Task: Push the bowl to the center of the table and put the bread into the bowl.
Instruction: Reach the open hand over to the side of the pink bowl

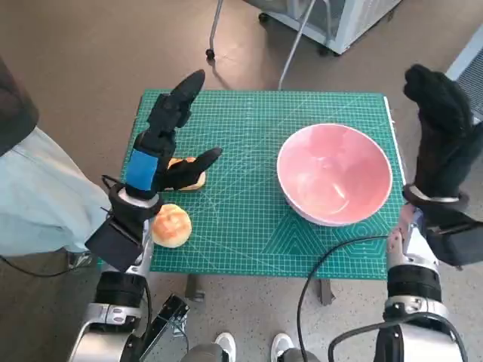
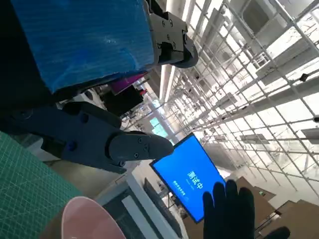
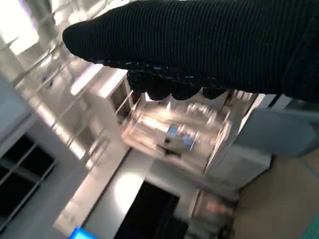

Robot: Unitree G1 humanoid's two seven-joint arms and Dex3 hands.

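two pale shoes point(image 1: 253, 345) of a person show at the near edge of the head view, between the robot's forearms. just above, on the green cutting mat point(image 1: 249, 226) covering the bench, a round bread roll point(image 1: 171, 225) sits at the mat's near left corner, right beside the left wrist. a second piece of bread point(image 1: 192, 179) lies a little farther in, mostly hidden under the left hand point(image 1: 162, 147); whether the hand touches it cannot be told. that hand, blue tape across its back, is raised with fingers apart, one pointing up and away and another reaching sideways over the bread, holding nothing. the pink bowl point(image 1: 334, 173) stands upright and empty on the right half of the mat, near its right edge rather than the middle, well apart from both pieces of bread. the left wrist view catches its rim and a blue screen point(image 2: 189, 177) beyond. the right hand point(image 1: 441, 136), in its black knitted glove, is lifted beside the bench's right edge, just right of the bowl and clear of it, gripping nothing; its fingers look loosely curled, though how far it is open cannot be told. a person's pale trouser leg point(image 1: 38, 200) fills the left margin.
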